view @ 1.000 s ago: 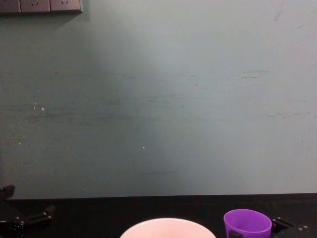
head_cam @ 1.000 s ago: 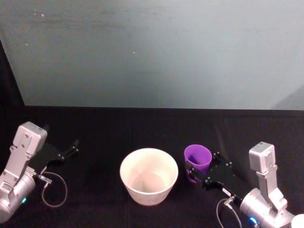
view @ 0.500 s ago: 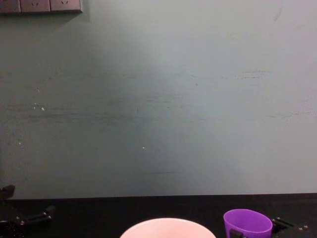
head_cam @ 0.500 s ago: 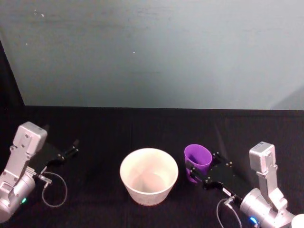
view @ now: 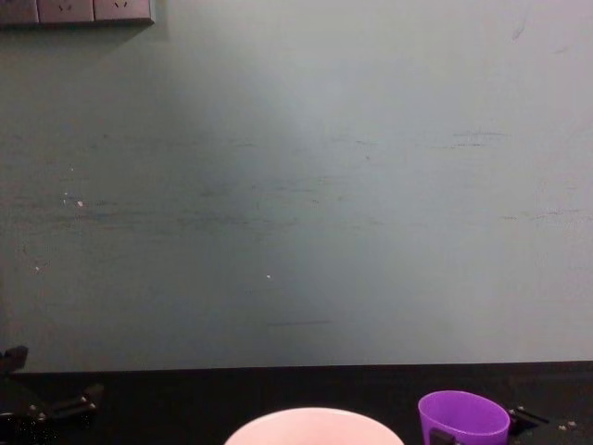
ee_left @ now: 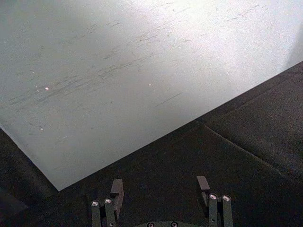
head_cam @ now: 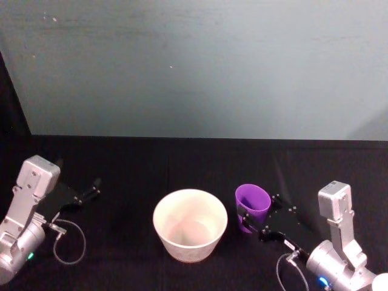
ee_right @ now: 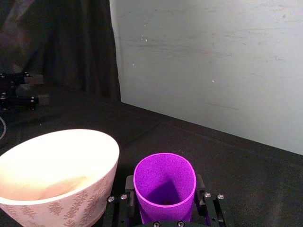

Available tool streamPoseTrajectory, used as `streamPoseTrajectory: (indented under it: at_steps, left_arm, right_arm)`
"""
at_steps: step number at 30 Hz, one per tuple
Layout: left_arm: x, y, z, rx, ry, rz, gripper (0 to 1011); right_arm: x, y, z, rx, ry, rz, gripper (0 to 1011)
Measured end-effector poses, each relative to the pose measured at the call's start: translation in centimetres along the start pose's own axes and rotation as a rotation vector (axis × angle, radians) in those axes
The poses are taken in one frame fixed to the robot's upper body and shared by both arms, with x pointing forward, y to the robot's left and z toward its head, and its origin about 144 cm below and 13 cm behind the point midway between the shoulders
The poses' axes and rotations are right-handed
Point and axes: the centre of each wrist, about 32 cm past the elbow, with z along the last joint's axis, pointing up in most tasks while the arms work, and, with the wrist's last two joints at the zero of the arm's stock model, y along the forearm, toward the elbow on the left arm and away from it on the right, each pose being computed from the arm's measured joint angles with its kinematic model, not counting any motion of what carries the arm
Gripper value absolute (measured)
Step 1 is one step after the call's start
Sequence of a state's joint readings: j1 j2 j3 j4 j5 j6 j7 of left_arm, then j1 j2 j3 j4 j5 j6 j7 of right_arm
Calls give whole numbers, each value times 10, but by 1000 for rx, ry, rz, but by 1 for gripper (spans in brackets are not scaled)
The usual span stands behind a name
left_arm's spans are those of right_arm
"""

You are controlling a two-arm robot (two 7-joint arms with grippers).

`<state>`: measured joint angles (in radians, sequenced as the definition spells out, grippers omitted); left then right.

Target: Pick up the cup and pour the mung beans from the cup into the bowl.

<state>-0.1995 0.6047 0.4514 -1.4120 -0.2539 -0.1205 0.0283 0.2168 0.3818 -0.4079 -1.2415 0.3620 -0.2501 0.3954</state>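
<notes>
Cup [head_cam: 253, 200], gripped by the right claw [ee_right: 164, 188] just right of the bowl [head_cam: 189, 247] at lower centre, is judged not yet lifted or poured; the left claw [ee_left: 160, 182] is parked wide, lower left.

You have very little to note here. On your left tool [view: 53, 378], low at the left edge of the chest view, the finger [view: 79, 402] that reaches toward the middle sits just where it did a second ago. On the right arm, the grey wrist block [head_cam: 335, 205] behind the right tool [head_cam: 259, 207], which clasps the cup [head_cam: 251, 200], stands where it was in the head view. Neither arm has shifted.
</notes>
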Motion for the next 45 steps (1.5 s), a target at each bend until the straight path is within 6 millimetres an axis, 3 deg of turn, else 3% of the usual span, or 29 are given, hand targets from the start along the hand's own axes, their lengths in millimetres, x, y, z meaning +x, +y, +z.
streamPoseTrajectory:
  at_steps: [21,29,45]
  left_arm:
    - [0,0,0,0,0,0,1003]
    - [0,0,0,0,0,0,1003]
    - [0,0,0,0,0,0,1004]
  right_arm:
    - [0,-4,8,-7,-23,-30,723]
    - [2,-9,27,35,1,-39,723]
    - [10,-20,88,91,-24,12,723]
